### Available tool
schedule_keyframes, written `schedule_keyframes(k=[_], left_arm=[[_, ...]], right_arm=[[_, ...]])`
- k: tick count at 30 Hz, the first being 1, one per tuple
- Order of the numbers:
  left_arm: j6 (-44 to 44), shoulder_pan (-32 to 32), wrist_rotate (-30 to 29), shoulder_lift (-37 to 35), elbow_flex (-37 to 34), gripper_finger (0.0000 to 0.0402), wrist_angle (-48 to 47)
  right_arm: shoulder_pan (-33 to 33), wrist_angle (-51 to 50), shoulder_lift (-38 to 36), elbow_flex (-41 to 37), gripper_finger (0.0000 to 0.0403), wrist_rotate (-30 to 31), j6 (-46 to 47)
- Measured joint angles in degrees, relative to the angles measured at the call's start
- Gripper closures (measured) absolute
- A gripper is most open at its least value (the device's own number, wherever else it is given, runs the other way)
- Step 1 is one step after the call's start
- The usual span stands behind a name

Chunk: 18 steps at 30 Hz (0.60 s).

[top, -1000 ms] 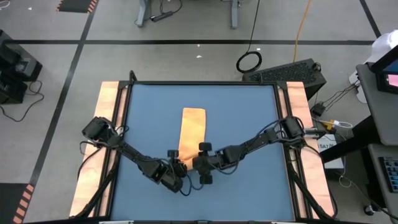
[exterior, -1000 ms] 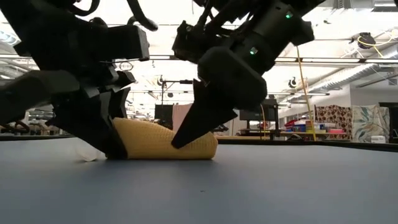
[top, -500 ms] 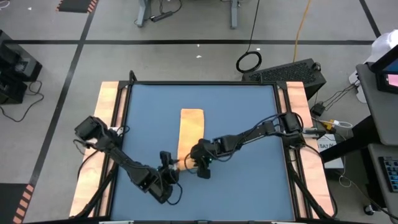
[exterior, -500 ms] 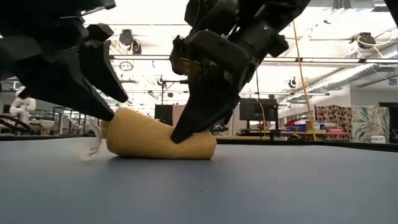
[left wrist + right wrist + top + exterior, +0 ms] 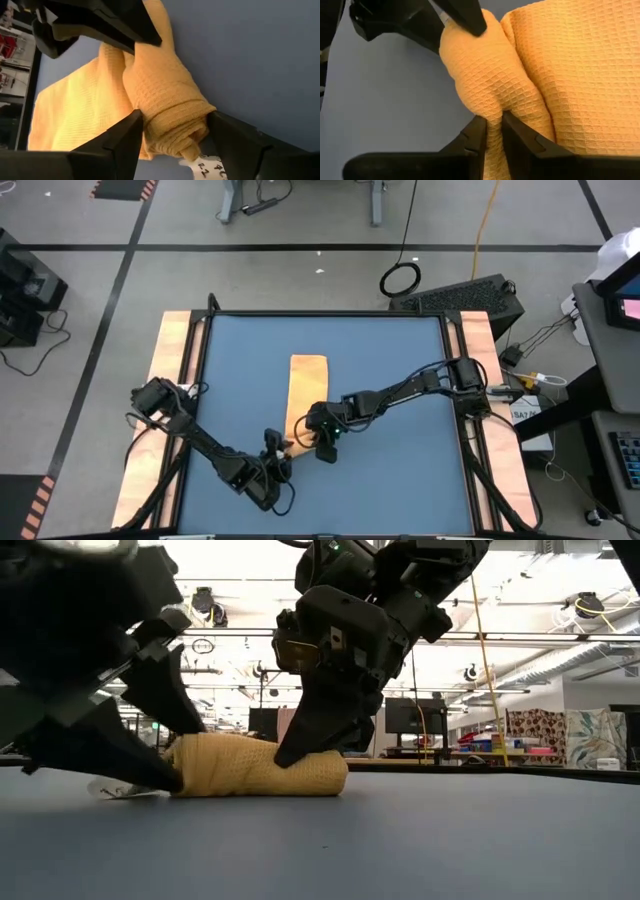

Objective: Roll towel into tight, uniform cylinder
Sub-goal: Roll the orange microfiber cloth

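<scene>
1. The towel [image 5: 306, 385] is being rolled from its near end on the blue table [image 5: 400, 380]; only a short rolled part [image 5: 258, 765] is formed so far, and a long flat strip is lying beyond both pincers toward the far edge, so by judgement most of the rolling is left.
2. The right gripper [image 5: 490, 131] is being kept clenched on a fold of the towel at the roll's right end, with cloth pinched between its two fingers [image 5: 520, 137].
3. The left gripper [image 5: 172, 127] is being held released, its jaws standing apart on either side of the roll's left end; whether they are touching the cloth cannot be told, but nothing is being squeezed.
4. The roll is judged uneven: it is thicker toward the left pincer and tapered toward the right one, so tightening and evening are still being called for.
5. In the high view the flat remainder is shown in full, while the roll itself is mostly hidden under the two grippers [image 5: 272, 448] [image 5: 312, 426].
6. In the low view the roll's side profile and its contact with the table are shown, along with a small white tag [image 5: 120, 789] lying just beside the left pincer; the flat strip is not shown there.
7. In the left wrist view the spiral layers at the roll's end are being shown, with the tag [image 5: 210, 167] just below them; in the right wrist view only the waffle weave and the pinch are shown.
</scene>
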Motion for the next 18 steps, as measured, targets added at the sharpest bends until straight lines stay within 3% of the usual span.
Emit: schedule_keyframes(k=[8, 12, 18], left_arm=[[-11.8, -4.0, -1.5, -6.8, 2.0, 0.0171, -17.5], [-13.0, -5.5, -2.2, -8.4, 1.9, 0.0171, -13.0], [-4.1, -3.9, -4.2, -4.0, -0.2, 0.0171, -0.5]], right_arm=[[0.0, -0.3, 0.0, 0.0, 0.0355, 0.2, 1.3], [-0.3, 0.0, 0.0, -0.1, 0.0355, -0.9, 2.7], [-0.3, 0.0, 0.0, -0.1, 0.0355, -0.9, 2.8]])
